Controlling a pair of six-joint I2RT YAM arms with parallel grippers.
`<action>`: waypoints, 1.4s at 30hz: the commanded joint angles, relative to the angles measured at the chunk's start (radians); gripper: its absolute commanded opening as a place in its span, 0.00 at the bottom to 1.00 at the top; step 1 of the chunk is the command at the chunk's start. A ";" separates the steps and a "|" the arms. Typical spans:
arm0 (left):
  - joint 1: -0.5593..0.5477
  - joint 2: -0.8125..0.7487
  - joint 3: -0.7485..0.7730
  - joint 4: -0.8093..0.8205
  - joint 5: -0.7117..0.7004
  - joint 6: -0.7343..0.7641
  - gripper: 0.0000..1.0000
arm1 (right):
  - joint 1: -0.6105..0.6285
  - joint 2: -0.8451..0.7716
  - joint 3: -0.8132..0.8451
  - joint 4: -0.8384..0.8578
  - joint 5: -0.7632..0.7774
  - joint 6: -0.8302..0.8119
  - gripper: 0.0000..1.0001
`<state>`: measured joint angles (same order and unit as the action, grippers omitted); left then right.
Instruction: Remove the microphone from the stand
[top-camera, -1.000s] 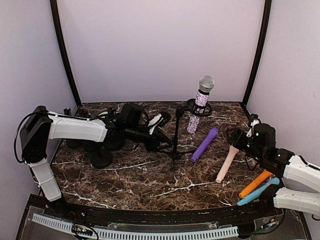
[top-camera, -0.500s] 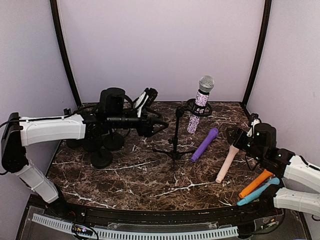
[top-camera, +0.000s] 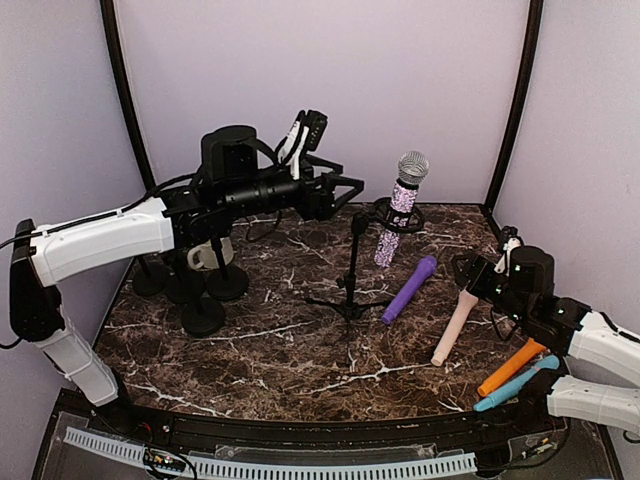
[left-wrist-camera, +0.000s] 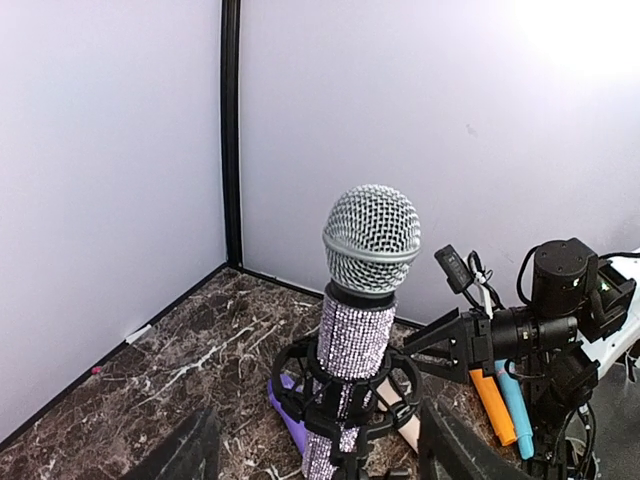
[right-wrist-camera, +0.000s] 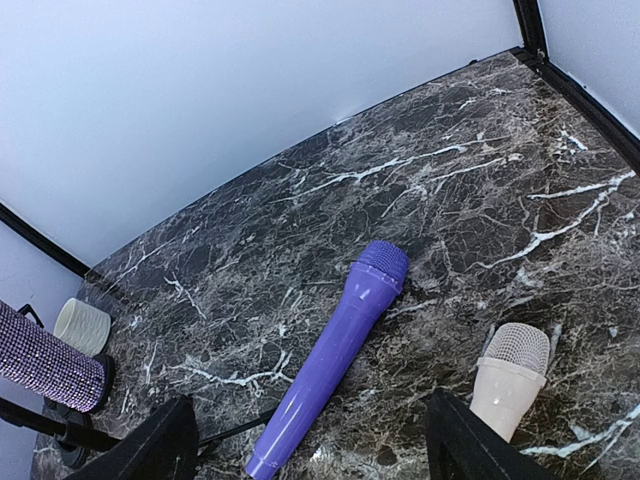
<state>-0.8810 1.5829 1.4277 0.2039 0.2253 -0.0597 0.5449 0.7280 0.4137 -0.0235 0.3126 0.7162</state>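
**Near edge.** The right arm lies low at the lower right of the top view. The right gripper (top-camera: 470, 272) is released: in its wrist view the fingers (right-wrist-camera: 150, 450) sit at the two bottom corners, wide apart, with nothing between them. Beside that arm, on the table (top-camera: 290, 350), lie an orange mic (top-camera: 510, 367) and a blue mic (top-camera: 517, 386). A cream mic (top-camera: 455, 322) and a purple mic (top-camera: 410, 288) lie loose a little farther in.

**Centre.** The stand (top-camera: 352, 262) is upright on its tripod feet at mid-frame. The microphone (top-camera: 402, 205), with a glittered body and a silver mesh head, sits in the clip (top-camera: 378, 210) at the top of the stand, tilted head-up toward the upper right.

**Farther in.** The left arm is raised and reaches in from the left. The left gripper (top-camera: 345, 192) is released and hangs just left of the clip, clear of the microphone. Its wrist view shows the microphone centred between the spread fingers (left-wrist-camera: 188, 452).

**Far left.** Several round-based black stands (top-camera: 205, 316) are grouped there.

**Progress.** By my judgement no part of the removal is done. The approach looks lined up. Closing on the body, gripping it and lifting it out of the clip are all left to do.

**Markings.** No brand, label or writing can be read in any view.
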 joint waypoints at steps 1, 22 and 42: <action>-0.018 0.045 0.037 -0.073 -0.025 0.035 0.70 | -0.007 -0.006 0.016 0.027 -0.006 0.007 0.79; -0.024 0.010 -0.032 -0.109 -0.028 0.064 0.70 | -0.007 0.021 0.032 0.028 -0.032 0.010 0.79; -0.066 0.020 -0.173 -0.150 -0.015 0.145 0.74 | 0.087 0.275 0.389 0.121 -0.436 -0.223 0.96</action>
<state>-0.9279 1.6020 1.2762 0.0612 0.2359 0.0486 0.5911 0.9726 0.7303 0.0731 -0.1192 0.5362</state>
